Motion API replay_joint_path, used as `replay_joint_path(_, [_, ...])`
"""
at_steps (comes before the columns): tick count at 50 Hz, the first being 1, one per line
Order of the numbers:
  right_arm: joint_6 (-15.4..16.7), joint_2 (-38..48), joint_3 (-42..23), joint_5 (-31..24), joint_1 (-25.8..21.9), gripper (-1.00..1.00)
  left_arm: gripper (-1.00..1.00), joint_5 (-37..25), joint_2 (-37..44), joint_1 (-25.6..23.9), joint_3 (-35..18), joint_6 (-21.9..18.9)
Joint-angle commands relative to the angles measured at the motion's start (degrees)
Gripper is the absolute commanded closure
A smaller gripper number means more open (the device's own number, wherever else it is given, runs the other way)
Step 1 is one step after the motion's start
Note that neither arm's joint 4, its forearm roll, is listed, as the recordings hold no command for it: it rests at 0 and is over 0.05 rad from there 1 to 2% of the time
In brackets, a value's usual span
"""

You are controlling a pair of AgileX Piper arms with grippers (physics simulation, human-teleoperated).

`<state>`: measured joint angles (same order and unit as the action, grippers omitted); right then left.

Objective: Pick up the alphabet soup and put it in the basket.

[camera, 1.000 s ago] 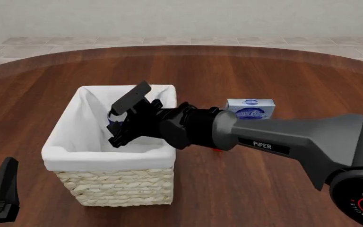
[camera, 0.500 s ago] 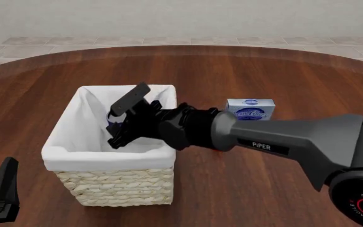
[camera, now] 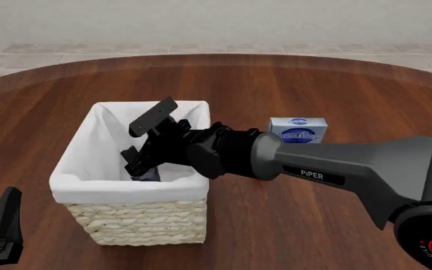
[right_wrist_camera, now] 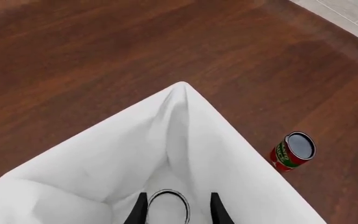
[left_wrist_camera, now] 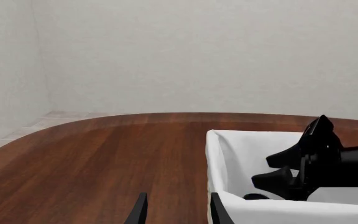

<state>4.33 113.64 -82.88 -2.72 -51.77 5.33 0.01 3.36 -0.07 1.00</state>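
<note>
Front view | one basket [camera: 130,222] | one alphabet soup [camera: 145,175] inside | one blue-and-white box [camera: 298,130]

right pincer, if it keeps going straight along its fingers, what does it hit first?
Most likely the alphabet soup, lying between the open fingertips of the right pincer inside the basket. Past it, the basket's white lining. Depth to the can is unclear.

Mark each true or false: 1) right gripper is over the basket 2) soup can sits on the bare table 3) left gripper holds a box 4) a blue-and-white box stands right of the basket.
1) True: the right gripper is over the basket.
2) False: the alphabet soup lies inside the basket, between the open fingers.
3) False: the left gripper is empty, beside the basket.
4) True: the blue-and-white box stands there.
</note>
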Motion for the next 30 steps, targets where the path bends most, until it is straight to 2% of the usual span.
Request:
replay_joint_path(1, [-0.11,-0.10,-0.06,-0.07,0.02,-1.00,-1.00,0.00,0.00,0.00,0.00,-0.02])
replay_joint_path(30, [0.10,-4.47,0.58,-1.36,0.83,-1.00,-1.00,0.02,0.00,-0.01,0.00,-0.02])
